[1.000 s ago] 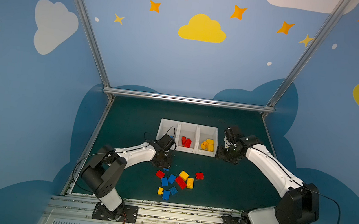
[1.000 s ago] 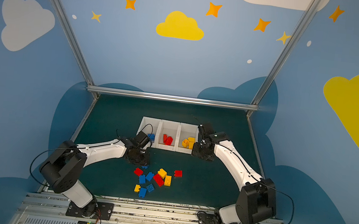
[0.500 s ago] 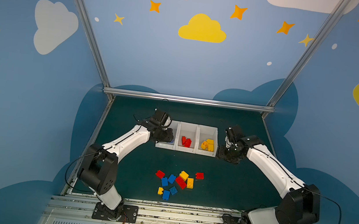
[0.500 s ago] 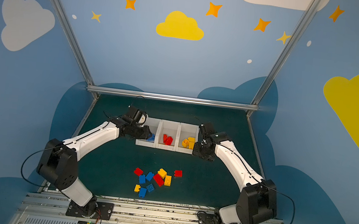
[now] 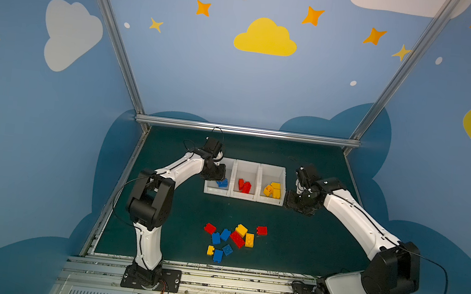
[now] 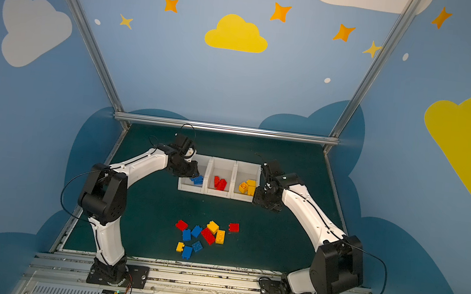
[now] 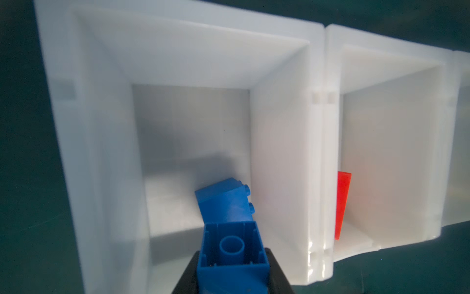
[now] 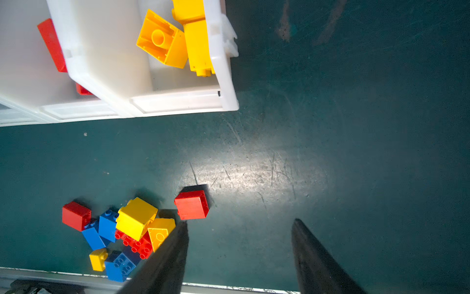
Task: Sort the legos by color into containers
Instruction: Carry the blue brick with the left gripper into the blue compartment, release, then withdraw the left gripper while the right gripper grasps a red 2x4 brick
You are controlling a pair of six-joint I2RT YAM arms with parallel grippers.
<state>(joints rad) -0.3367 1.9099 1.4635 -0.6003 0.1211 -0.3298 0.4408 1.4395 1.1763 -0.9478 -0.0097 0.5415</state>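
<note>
Left fingers (image 7: 187, 278) are clamped on a blue brick (image 7: 232, 254), one on each flank, holding it over the open mouth of the blue bin (image 7: 101, 132), leftmost of the three joined containers (image 5: 243, 196). That brick looks square, so it has no real long axis. Its hollow underside faces the wrist camera and its studs point away. Beneath it a second blue brick (image 7: 225, 203) lies tilted, studs toward the wall shared with the red bin (image 7: 396, 132). Released here, the held brick would likely strike that sloped brick and could bounce toward the shared wall, even over it if let go too high. Lowering too far risks shoving the row. Right fingers (image 8: 175, 257) stand apart and empty over bare counter (image 8: 267, 165), just beside the yellow bin (image 8: 223, 76). The unsorted legos (image 5: 231, 239) lie well apart from the bins.
</note>
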